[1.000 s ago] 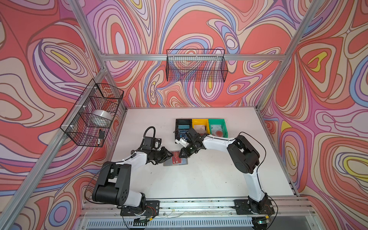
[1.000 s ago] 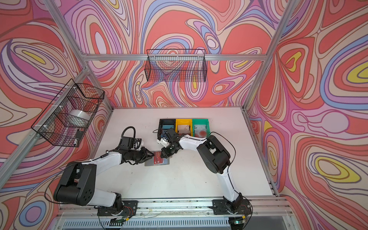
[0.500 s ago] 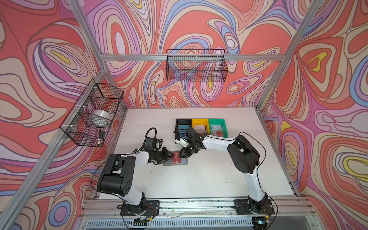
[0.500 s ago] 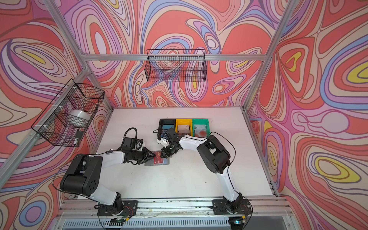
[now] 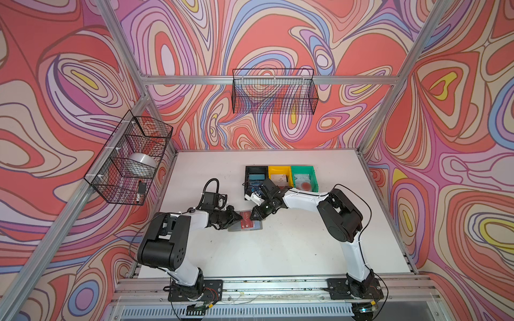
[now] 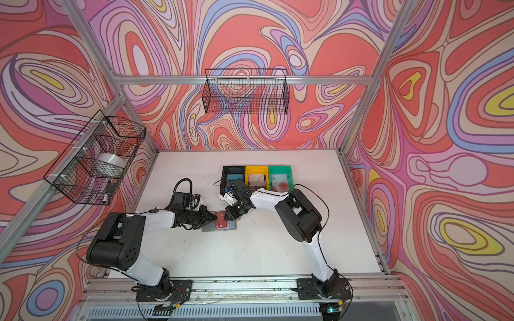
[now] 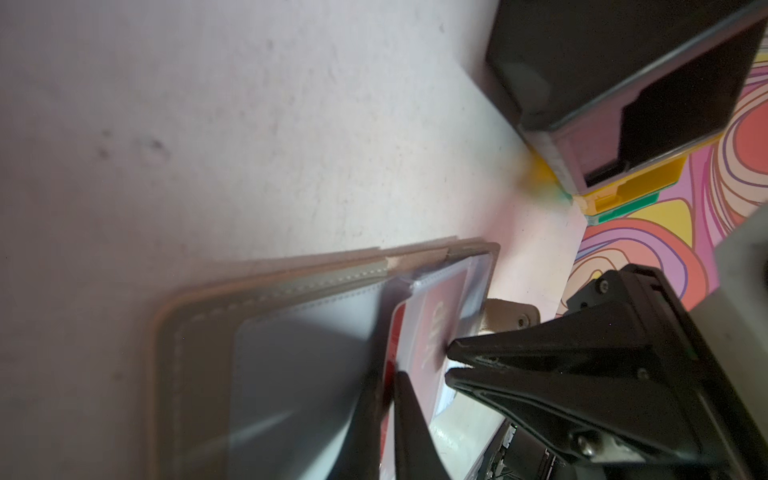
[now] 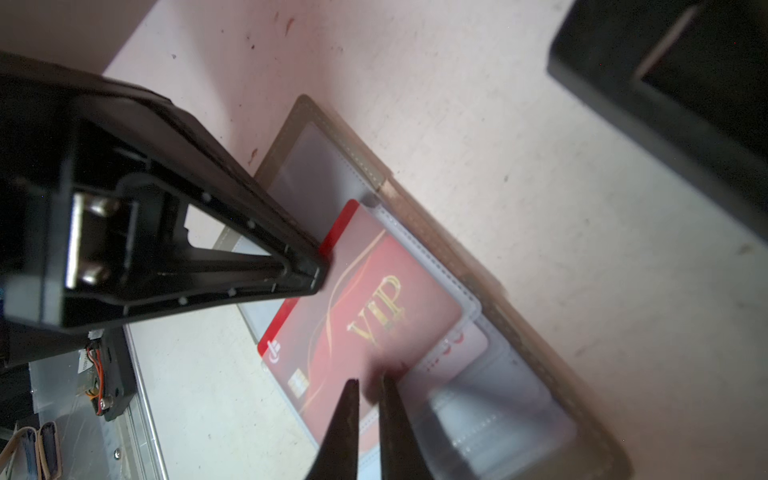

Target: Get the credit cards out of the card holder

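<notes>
The red VIP card [image 8: 374,299] is being clamped by the left gripper [image 8: 320,266] at the card holder [image 8: 457,257].
The card is sticking partly out of a translucent pocket, its bare edge sitting between the closed left jaws. The right gripper [image 8: 370,384] is pinching that pocket's edge, jaws nearly together, at the card's long side just across from the left gripper. The grey holder is lying open on the white table [image 5: 278,250] under both grippers. The black bin [image 5: 256,168] is sitting just beyond the right gripper.
</notes>
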